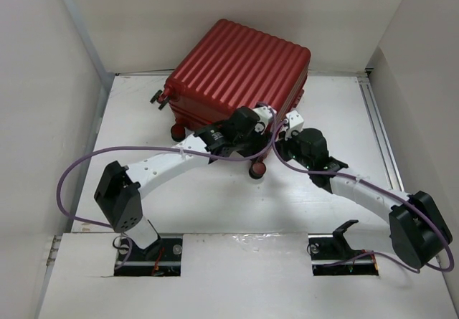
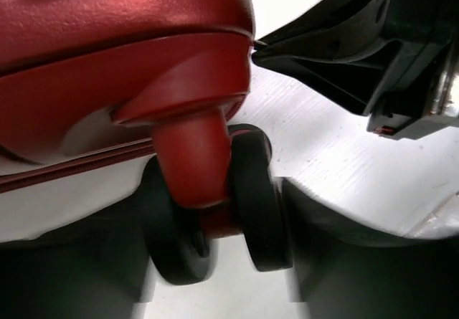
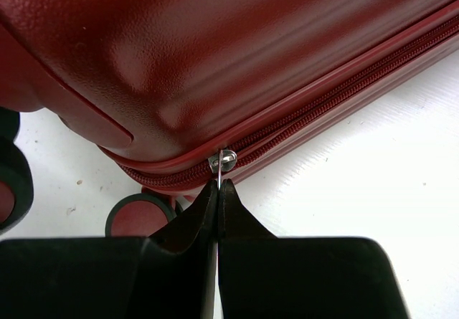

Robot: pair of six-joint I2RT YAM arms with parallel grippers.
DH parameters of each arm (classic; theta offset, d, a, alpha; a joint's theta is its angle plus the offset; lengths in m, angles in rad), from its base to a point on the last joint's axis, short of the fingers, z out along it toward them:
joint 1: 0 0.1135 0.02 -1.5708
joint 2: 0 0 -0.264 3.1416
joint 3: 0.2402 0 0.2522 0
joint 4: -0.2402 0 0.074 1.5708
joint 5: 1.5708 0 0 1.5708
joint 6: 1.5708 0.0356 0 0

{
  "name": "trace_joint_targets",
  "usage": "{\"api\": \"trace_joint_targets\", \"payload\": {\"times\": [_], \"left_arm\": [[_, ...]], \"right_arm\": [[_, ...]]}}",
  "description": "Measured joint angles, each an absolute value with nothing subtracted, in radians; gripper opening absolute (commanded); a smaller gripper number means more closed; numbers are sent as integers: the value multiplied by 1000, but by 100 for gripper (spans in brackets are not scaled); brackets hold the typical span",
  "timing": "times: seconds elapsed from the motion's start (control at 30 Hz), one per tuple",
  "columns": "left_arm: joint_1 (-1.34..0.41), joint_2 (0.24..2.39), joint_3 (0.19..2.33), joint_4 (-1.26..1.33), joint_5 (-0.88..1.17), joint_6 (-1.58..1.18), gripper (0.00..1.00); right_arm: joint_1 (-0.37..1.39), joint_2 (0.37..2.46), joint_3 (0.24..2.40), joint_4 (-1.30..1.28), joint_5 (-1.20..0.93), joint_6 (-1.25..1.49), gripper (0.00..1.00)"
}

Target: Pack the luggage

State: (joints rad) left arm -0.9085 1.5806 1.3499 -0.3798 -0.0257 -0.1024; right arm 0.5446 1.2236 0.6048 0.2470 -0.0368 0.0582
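The white table (image 1: 215, 201) is seen across the top view. The luggage (image 1: 240, 64), closed and lying flat, is placed at the upper centre of that frame, ribbed shell up. 2 arms are stretched to its near edge. The left gripper (image 1: 251, 153) is held spread at a corner wheel (image 2: 251, 204), 1 dark finger (image 2: 79, 269) at the lower left of the wrist view and 1 at the lower right; contact with the wheel cannot be told. The right gripper (image 3: 218, 184) is pressed together at the lower centre of its view, and the small metal zipper pull (image 3: 225, 160) is pinched between its tips.
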Motion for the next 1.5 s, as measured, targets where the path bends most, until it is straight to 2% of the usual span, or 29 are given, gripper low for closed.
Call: {"api": "trace_joint_targets", "payload": {"times": [0.03, 0.07, 0.33, 0.53, 0.67, 0.83, 1.0, 1.1, 1.23, 1.4, 1.5], "left_arm": [[-908, 1584, 1350, -377, -19, -106, 29], [-908, 1586, 1351, -380, -20, -116, 0], [-886, 1561, 1331, -377, 64, -64, 0], [-965, 1343, 1091, -303, -61, 132, 0], [-982, 1178, 1003, -414, -35, 247, 0], [-920, 1081, 995, -598, 53, 374, 0], [-746, 1018, 988, -704, 131, 514, 0], [-564, 961, 960, -742, 162, 648, 0], [-287, 949, 945, -747, 274, 885, 0], [-205, 997, 974, -757, 338, 1002, 0], [-102, 1125, 1090, -867, 444, 1001, 0]], "right_arm": [[545, 1224, 605, 247, -37, 58, 0], [545, 1224, 605, 247, -35, 59, 0], [542, 1193, 575, 258, -39, 77, 0], [517, 1099, 516, 209, -142, 100, 0], [471, 1048, 496, 169, -177, 102, 0], [314, 1036, 496, 124, -178, 64, 0], [136, 1025, 530, 61, -168, 4, 0], [32, 1005, 537, 12, -200, -28, 0], [-55, 974, 540, -57, -351, -53, 0], [-86, 985, 544, -65, -465, -86, 0], [-94, 996, 544, -52, -509, -96, 0]]}}
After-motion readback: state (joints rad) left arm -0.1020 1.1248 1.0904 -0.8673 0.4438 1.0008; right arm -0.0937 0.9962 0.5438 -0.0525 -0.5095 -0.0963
